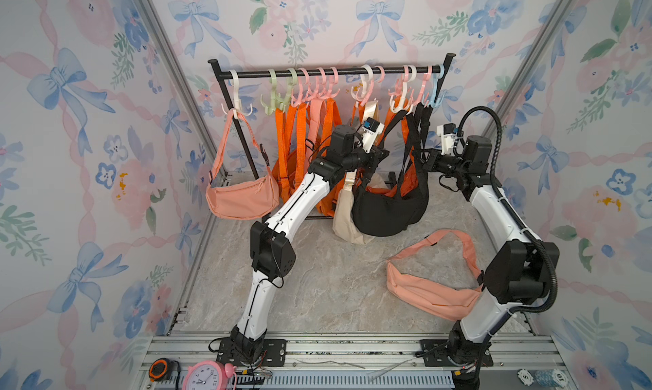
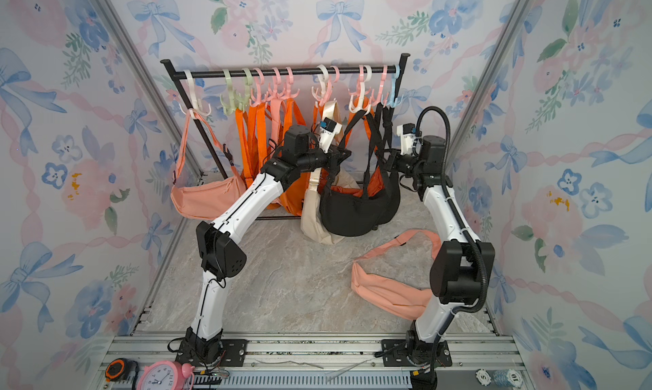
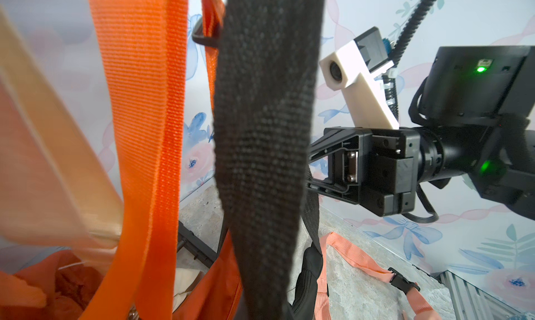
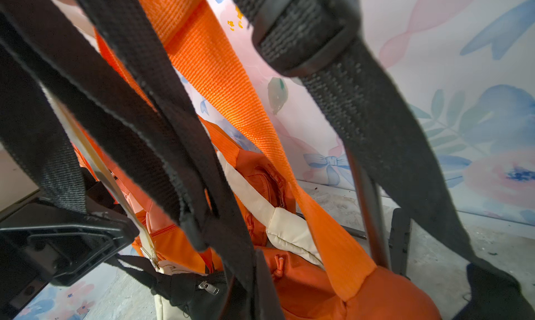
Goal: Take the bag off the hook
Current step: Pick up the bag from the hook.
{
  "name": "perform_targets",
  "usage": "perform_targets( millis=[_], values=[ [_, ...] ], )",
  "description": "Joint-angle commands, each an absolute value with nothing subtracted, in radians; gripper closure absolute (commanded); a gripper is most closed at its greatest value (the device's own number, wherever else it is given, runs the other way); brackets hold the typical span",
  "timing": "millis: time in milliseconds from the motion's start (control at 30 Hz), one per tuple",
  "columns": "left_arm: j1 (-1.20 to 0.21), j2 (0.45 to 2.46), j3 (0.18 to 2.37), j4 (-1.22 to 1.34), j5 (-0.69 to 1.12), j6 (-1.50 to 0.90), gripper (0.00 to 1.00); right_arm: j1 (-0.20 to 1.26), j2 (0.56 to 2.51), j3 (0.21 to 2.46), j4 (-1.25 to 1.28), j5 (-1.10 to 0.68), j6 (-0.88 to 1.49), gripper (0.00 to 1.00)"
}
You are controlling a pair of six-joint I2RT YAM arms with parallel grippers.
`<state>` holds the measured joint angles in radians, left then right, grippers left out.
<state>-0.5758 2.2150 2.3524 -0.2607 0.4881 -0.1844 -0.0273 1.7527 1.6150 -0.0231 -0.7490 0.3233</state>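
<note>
Black bag (image 1: 388, 212) hung low under the right half of the rail (image 1: 331, 71), its body sagging in front of a cream bag (image 1: 344, 217), and its strap (image 1: 393, 132) ran up to a hook (image 1: 400, 101). From the top views I could not tell which prong carried it. I read the step as the lift-off itself, since both arms were at the strap and the bag was not yet free. To do it well, I judged the two arms had to rise together, enough to slacken the webbing above them. Then the loop would come up and forward over the prong tip, not straight out. A sideways pull looked likely to drag the neighbouring orange straps (image 1: 300, 134) or tip the light rack. I also wanted the two sides level, so the loop would not slide down into the crook of the hook. The left gripper (image 1: 380, 154) was fully closed on the strap, and the webbing bent sharply where it passed through the jaws. The right gripper (image 1: 420, 158) was closed as well. In the left wrist view its fingers (image 3: 330, 145) converged behind the broad black webbing with their tips hidden. I took it to be pinching the other leg of the same strap, but I could not see the contact itself.
</note>
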Motion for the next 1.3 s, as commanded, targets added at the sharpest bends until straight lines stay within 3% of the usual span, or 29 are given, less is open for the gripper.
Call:
perform_targets(
  millis=[0,733,1267],
  values=[
    [-0.588,2.195,2.338,-0.249,0.464,-0.192,1.0,-0.033,1.695,1.597,0.02,-0.76,0.347,1.0],
    [-0.59,2.266,2.543,-0.288,0.416,-0.248,1.0,-0.002,1.642,1.709,-0.019,-0.727,0.368,1.0],
    [-0.629,2.11,2.411,-0.29,0.361,-0.164,1.0,0.039,1.517,1.719,-0.114,-0.658,0.328,1.0]
  ],
)
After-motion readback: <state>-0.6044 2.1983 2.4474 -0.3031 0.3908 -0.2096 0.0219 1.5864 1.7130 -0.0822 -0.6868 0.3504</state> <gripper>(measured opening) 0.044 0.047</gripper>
